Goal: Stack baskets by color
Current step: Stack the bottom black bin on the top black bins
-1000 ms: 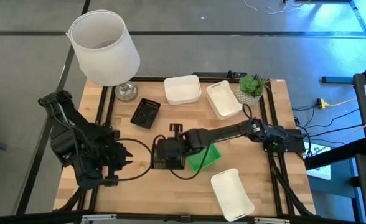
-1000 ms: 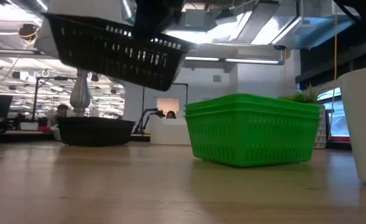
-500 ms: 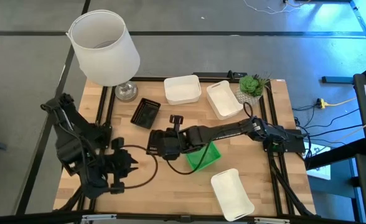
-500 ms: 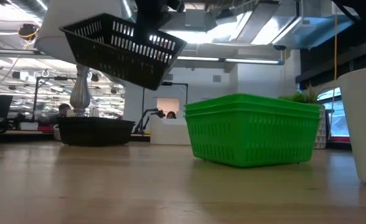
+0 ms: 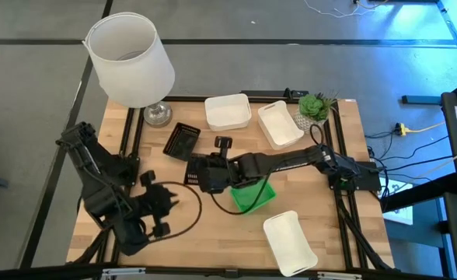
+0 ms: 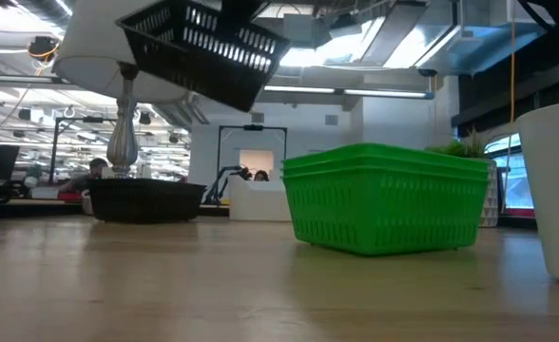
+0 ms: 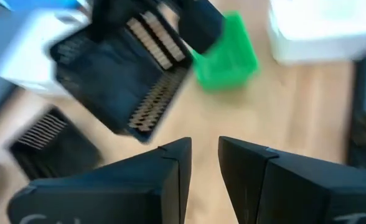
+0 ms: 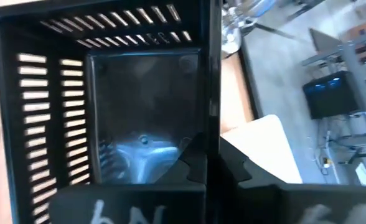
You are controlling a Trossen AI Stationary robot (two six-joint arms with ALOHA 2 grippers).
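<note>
Open tabletop before green baskets

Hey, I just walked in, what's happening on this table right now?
The right claw is shut on a black mesh basket, carrying it tilted above the table. A second black basket sits near the lamp. Two green baskets are already nested. The left claw is moving, empty, at the table's left.
</note>
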